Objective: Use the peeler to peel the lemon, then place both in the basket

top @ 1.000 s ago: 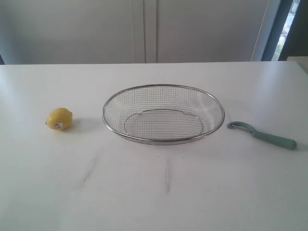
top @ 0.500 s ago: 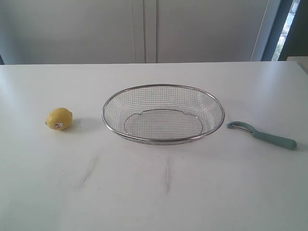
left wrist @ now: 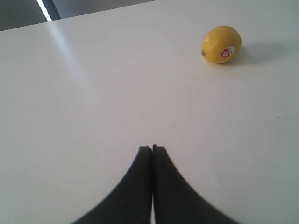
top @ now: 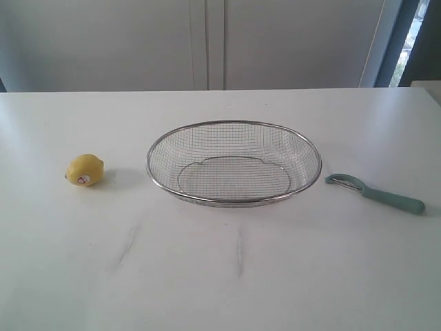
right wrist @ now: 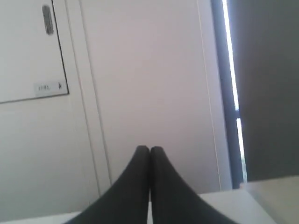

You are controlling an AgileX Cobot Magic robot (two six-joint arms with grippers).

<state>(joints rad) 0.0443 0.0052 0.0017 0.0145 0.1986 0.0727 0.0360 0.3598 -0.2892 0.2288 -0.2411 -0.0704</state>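
Observation:
The yellow lemon (top: 85, 169) with its red-and-white sticker lies on the white table, left of the wire-mesh basket (top: 234, 201), which has nothing in it. The peeler (top: 376, 193), teal handle and grey curved blade head, lies to the right of the basket. Neither arm shows in the exterior view. In the left wrist view the lemon (left wrist: 221, 44) sits well beyond my left gripper (left wrist: 152, 148), whose black fingers are pressed together and hold nothing. My right gripper (right wrist: 150, 149) is shut too, empty, and faces the cabinet wall rather than the table.
White cabinet doors (top: 207, 41) stand behind the table's far edge. A dark window strip (top: 413, 38) is at the back right. Faint scuff marks (top: 127, 245) show on the near tabletop. The right wrist view shows a door handle (right wrist: 46, 19).

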